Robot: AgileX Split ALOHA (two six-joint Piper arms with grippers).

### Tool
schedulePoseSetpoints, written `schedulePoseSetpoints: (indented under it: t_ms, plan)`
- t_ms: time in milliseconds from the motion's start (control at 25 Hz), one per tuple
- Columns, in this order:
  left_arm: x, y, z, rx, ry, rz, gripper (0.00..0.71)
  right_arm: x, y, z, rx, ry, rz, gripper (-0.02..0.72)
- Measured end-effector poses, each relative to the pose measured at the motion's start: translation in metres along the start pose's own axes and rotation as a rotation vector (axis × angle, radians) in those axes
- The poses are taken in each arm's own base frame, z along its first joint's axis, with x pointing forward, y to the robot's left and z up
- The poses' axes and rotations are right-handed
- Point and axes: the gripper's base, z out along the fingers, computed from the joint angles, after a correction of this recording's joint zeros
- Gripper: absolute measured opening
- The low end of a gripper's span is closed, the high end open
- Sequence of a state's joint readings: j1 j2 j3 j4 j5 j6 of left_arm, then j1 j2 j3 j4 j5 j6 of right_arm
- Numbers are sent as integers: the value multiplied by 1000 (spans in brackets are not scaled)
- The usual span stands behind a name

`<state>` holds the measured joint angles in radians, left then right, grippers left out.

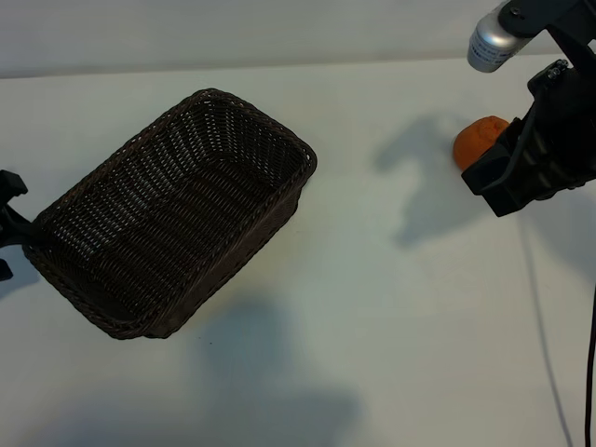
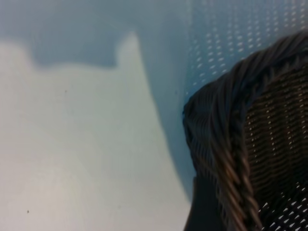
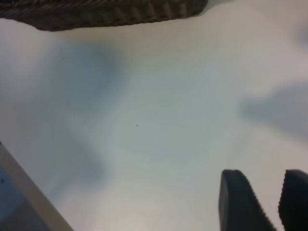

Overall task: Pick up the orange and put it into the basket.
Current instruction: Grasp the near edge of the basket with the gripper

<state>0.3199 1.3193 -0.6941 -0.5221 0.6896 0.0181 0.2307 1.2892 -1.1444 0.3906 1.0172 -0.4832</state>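
The dark-brown woven basket (image 1: 177, 219) stands on the table, a blurred shadow near it. My left gripper (image 1: 9, 223) is at the view's left edge, closing on the basket's near corner. In the left wrist view the braided rim (image 2: 236, 168) fills the frame close up, with one dark finger (image 2: 204, 207) against its outer wall. The orange (image 1: 477, 140) lies on the table at the far right, half hidden behind my right gripper (image 1: 491, 182), which hovers over it. The right gripper (image 3: 264, 202) stands open with nothing between its fingers; the orange does not show in that view.
White table (image 1: 372, 307) all round. A cable (image 1: 545, 326) runs down the right side. The basket's rim (image 3: 96, 14) shows at the far edge of the right wrist view. A table edge (image 3: 29, 187) crosses that view's corner.
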Motion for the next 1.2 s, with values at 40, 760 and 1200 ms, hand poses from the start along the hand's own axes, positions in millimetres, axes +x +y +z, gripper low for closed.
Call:
schedulePoseSetpoints:
  t_ms: [40, 760, 1200]
  plan:
    - [0, 0, 0, 0, 0, 0, 540, 0, 0, 0, 0, 0, 0, 248]
    - [5, 15, 24, -43, -6, -64, 538, 0, 0, 0, 0, 0, -1, 248]
    - [-6, 16, 54, 28, 17, -115, 538, 0, 0, 0, 2, -3, -1, 248]
